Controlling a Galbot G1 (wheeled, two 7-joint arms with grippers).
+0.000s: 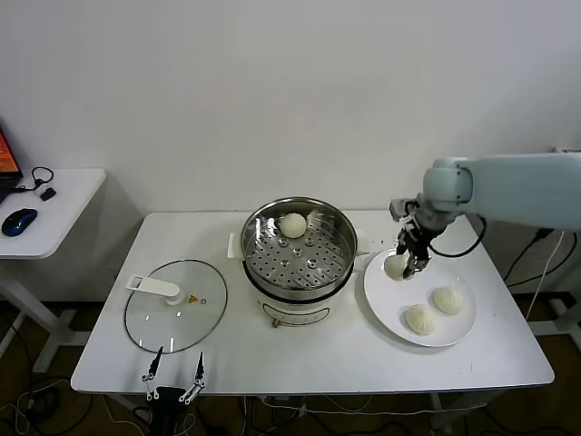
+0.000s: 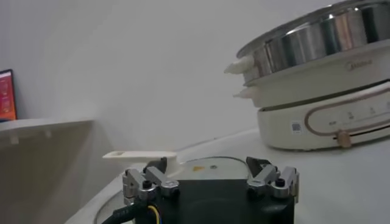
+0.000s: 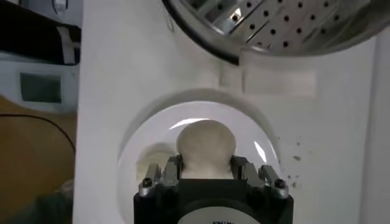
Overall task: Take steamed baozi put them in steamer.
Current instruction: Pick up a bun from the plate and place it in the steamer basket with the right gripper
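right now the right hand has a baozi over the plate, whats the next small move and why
Probably lift and carry it toward the steamer: the right hand is shut on a baozi just above the plate, and the tray holds only one bun.

head overhead, wrists close, steamer (image 1: 298, 250) shared

Right gripper (image 1: 406, 264) jaws clamped; left gripper (image 1: 172, 371) parked low.
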